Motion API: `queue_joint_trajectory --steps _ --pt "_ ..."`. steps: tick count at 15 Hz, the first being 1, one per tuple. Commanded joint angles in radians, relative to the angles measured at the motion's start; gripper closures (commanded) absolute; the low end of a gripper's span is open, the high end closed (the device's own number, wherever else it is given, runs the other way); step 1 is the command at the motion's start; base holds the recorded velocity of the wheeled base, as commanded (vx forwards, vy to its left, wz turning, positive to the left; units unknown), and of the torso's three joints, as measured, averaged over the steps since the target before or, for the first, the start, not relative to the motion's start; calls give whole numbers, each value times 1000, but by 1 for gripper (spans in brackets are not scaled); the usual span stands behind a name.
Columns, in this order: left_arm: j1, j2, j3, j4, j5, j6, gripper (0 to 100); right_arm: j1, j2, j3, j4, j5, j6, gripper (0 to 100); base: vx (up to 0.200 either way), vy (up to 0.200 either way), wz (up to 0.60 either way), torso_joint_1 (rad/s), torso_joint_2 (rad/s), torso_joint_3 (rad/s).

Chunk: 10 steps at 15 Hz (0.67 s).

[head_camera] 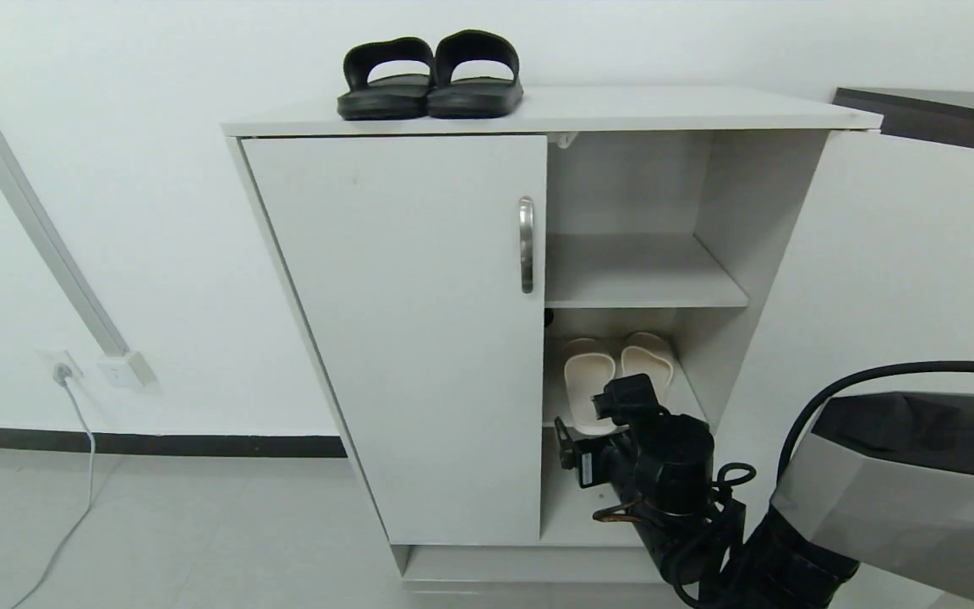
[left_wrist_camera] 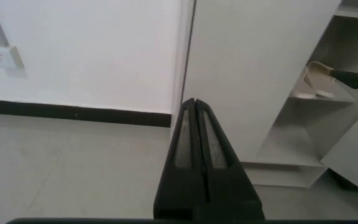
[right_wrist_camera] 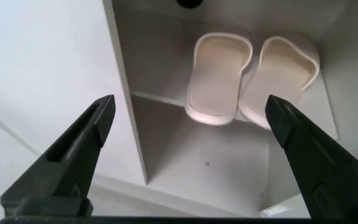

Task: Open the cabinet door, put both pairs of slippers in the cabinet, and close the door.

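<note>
grey floor [left_wrist_camera: 73, 168] lies under the left gripper [left_wrist_camera: 195, 112], pressed shut, low beside the cabinet [head_camera: 707, 106]. right gripper [right_wrist_camera: 189, 102] gapes wide just before the cream slippers [right_wrist_camera: 219, 78] on the lower shelf, so that pair looks delivered. black slippers [head_camera: 474, 85] sit on top, undelivered; the closed left door [head_camera: 394, 338] narrows the opening.

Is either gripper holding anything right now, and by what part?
Nothing is held: the right gripper is open, short of the cream slippers; the left gripper is shut on nothing.
</note>
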<state>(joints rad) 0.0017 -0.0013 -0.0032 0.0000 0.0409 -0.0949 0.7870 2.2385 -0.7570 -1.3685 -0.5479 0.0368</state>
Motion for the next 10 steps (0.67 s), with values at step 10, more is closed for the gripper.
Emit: queue_joint_trajectory --steps 10 --pt "0 1 0 0 1 0 100 0 1 12 -1 0 -8 0 0 160 0 2 0 2"
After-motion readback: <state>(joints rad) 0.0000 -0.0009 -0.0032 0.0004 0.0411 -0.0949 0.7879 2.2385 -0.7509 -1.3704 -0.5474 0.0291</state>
